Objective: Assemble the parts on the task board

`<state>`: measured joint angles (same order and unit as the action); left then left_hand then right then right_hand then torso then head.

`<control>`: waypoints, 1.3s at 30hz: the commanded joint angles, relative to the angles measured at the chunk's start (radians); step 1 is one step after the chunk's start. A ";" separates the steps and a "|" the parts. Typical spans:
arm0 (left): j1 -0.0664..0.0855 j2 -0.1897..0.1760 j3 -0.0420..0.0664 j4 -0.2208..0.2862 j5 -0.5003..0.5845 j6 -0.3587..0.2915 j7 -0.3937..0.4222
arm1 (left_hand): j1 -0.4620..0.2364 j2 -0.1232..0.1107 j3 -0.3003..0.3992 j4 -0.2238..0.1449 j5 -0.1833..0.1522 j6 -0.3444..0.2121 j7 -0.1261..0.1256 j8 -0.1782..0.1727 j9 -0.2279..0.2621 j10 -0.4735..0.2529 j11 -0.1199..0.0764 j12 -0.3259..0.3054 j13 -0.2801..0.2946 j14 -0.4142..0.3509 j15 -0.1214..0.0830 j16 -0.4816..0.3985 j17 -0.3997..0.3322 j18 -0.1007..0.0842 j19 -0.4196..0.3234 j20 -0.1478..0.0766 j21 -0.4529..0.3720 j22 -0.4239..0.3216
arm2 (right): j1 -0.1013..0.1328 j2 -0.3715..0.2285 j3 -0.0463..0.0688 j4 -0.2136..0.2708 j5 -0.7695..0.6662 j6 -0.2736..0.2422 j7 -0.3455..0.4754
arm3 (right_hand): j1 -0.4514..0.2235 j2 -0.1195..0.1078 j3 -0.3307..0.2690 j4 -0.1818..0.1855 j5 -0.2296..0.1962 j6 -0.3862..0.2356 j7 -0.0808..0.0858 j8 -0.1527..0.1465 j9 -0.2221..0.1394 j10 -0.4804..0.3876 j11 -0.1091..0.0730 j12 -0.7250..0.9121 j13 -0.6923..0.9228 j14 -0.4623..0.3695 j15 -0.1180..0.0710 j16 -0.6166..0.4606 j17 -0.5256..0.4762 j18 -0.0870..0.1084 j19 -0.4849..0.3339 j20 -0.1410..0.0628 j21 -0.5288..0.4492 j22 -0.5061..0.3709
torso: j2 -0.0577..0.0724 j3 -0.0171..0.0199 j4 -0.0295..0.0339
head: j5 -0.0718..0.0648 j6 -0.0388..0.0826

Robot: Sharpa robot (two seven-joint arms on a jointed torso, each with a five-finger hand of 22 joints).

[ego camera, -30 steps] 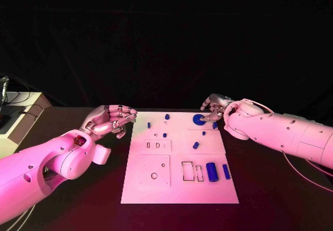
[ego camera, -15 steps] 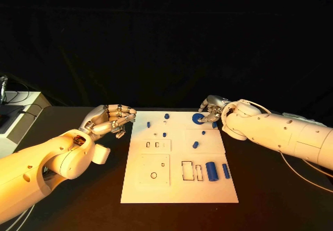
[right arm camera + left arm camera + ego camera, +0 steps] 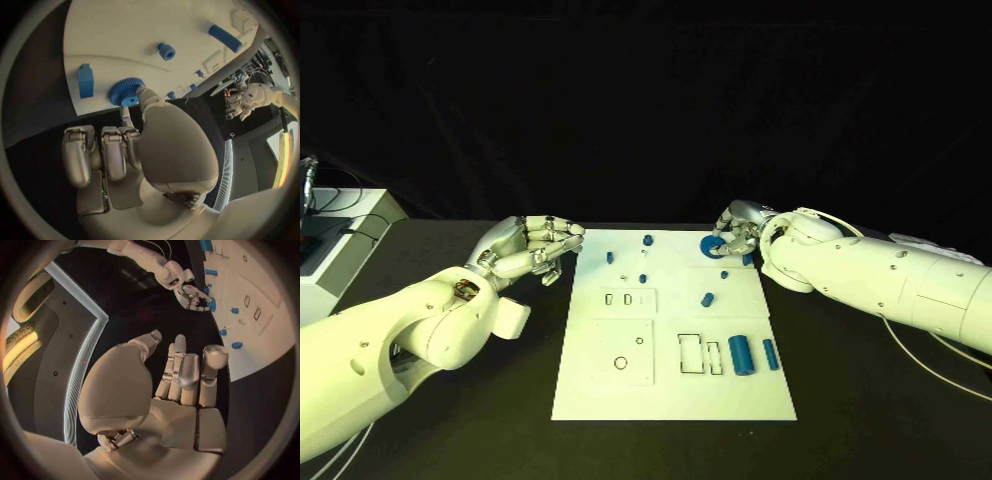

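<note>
Right hand apparently pinches blue gear on task board; left hand curled, holding nothing.

The task board lies mid-worktop; the gear sits at its far right corner, two cylinders near right.

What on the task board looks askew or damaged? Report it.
Nothing stands out. The task board lies flat, its small blue parts unbroken. The right hand touches the blue gear at the far right corner; the left hand hovers beside the board, holding nothing.
</note>
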<state>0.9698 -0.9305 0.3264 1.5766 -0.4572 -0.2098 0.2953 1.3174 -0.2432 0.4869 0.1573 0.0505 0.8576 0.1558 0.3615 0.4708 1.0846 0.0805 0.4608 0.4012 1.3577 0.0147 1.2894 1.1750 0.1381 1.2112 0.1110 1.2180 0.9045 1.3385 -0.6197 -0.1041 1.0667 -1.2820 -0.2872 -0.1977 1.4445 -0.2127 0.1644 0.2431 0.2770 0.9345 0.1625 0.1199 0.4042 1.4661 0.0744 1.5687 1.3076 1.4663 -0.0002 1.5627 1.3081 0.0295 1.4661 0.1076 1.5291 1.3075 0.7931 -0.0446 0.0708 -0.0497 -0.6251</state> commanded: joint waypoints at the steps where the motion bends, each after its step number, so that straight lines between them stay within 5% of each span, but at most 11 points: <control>1: 0.000 0.002 0.001 0.000 -0.003 0.002 0.009 | 0.001 0.009 -0.003 -0.001 0.000 -0.006 -0.001 -0.001 0.001 -0.007 0.000 0.004 0.001 -0.002 -0.001 0.006 0.001 -0.007 -0.007 -0.001 0.004 0.001 | -0.005 0.001 -0.002 0.000 -0.008 0.030 -0.003 | 0.013 0.003 0.004 0.008 0.005 0.010 -0.003 0.006 0.001 0.105 0.003 0.002 0.263 0.101 0.005 0.004 0.244 -0.017 0.078 0.003 0.006 0.219 | 0.000 0.0002 0.0000 | -0.002 0.000; 10: 0.000 0.002 0.001 -0.003 -0.003 0.001 0.008 | 0.002 0.010 -0.003 -0.001 0.000 -0.006 -0.001 0.000 0.001 -0.008 0.000 0.005 0.002 -0.001 -0.002 0.007 0.002 -0.007 -0.007 -0.001 0.005 0.002 | -0.006 0.001 -0.002 0.000 -0.008 0.011 0.004 | 0.039 0.027 0.086 0.009 0.012 0.037 -0.007 0.007 -0.006 0.105 -0.001 0.002 0.263 0.100 -0.001 0.004 0.244 -0.018 0.079 -0.003 0.009 0.223 | 0.000 0.0000 0.0009 | -0.002 -0.001; 17: 0.000 0.002 0.001 -0.004 -0.002 0.000 0.008 | 0.003 0.012 -0.003 -0.001 0.000 -0.006 -0.001 0.000 0.002 -0.010 0.000 0.007 0.003 -0.001 -0.002 0.008 0.002 -0.008 -0.007 -0.001 0.006 0.003 | -0.006 -0.001 -0.002 0.016 -0.048 -0.067 0.032 | 0.043 0.011 0.163 -0.007 0.021 0.061 -0.011 0.008 -0.012 0.105 -0.005 0.002 0.263 0.101 -0.006 0.004 0.245 -0.020 0.083 -0.007 0.013 0.229 | -0.001 -0.0012 0.0006 | -0.002 0.000; 24: 0.000 0.003 0.001 -0.005 -0.001 0.000 0.008 | 0.003 0.012 -0.003 -0.001 0.000 -0.006 -0.001 0.000 0.002 -0.010 0.000 0.007 0.003 -0.001 -0.002 0.008 0.002 -0.008 -0.007 -0.001 0.006 0.003 | -0.006 -0.008 -0.002 0.086 -0.128 -0.182 0.061 | 0.023 -0.006 0.187 -0.009 0.029 0.074 -0.014 0.010 -0.014 0.105 -0.007 0.002 0.263 0.101 -0.009 0.004 0.245 -0.023 0.090 -0.010 0.023 0.241 | -0.002 -0.0014 0.0012 | 0.000 0.005; 31: 0.000 0.003 0.001 -0.006 0.000 0.000 0.008 | 0.004 0.014 -0.002 -0.001 0.000 -0.006 -0.001 0.000 0.002 -0.011 0.000 0.009 0.004 -0.001 -0.002 0.008 0.002 -0.008 -0.007 -0.001 0.007 0.004 | -0.006 0.003 -0.001 0.157 -0.191 -0.227 0.054 | 0.013 -0.014 0.193 -0.009 0.030 0.078 -0.016 0.011 -0.014 0.105 -0.009 0.002 0.263 0.101 -0.011 0.004 0.246 -0.024 0.092 -0.011 0.025 0.244 | -0.001 -0.0016 0.0013 | 0.003 0.010; 39: 0.000 0.006 0.001 -0.008 0.001 0.001 0.007 | 0.004 0.014 -0.002 -0.001 0.000 -0.006 -0.001 0.000 0.002 -0.011 0.000 0.009 0.004 -0.001 -0.002 0.008 0.002 -0.008 -0.007 -0.001 0.007 0.004 | -0.006 0.058 -0.002 0.178 -0.230 -0.232 0.042 | 0.008 -0.017 0.195 -0.008 0.028 0.080 -0.017 0.011 -0.015 0.105 -0.009 0.002 0.263 0.101 -0.012 0.004 0.245 -0.024 0.092 -0.012 0.025 0.244 | 0.000 -0.0030 0.0028 | 0.005 0.012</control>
<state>0.9697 -0.9274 0.3265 1.5671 -0.4574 -0.2113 0.2943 1.3223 -0.2384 0.4869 0.1573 0.0505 0.8576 0.1557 0.3615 0.4713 1.0774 0.0806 0.4674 0.4040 1.3577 0.0146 1.2933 1.1754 0.1381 1.2112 0.1110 1.2217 0.9076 1.3328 -0.5657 -0.1058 1.2442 -1.4585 -0.4944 -0.1585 1.4592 -0.2279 0.3551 0.2348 0.3021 1.0067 0.1445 0.1261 0.3884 1.4660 0.0745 1.5687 1.3080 1.4664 -0.0076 1.5626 1.3077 0.0140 1.4662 0.1000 1.5523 1.3079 0.7918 -0.0465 0.0732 -0.0454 -0.6138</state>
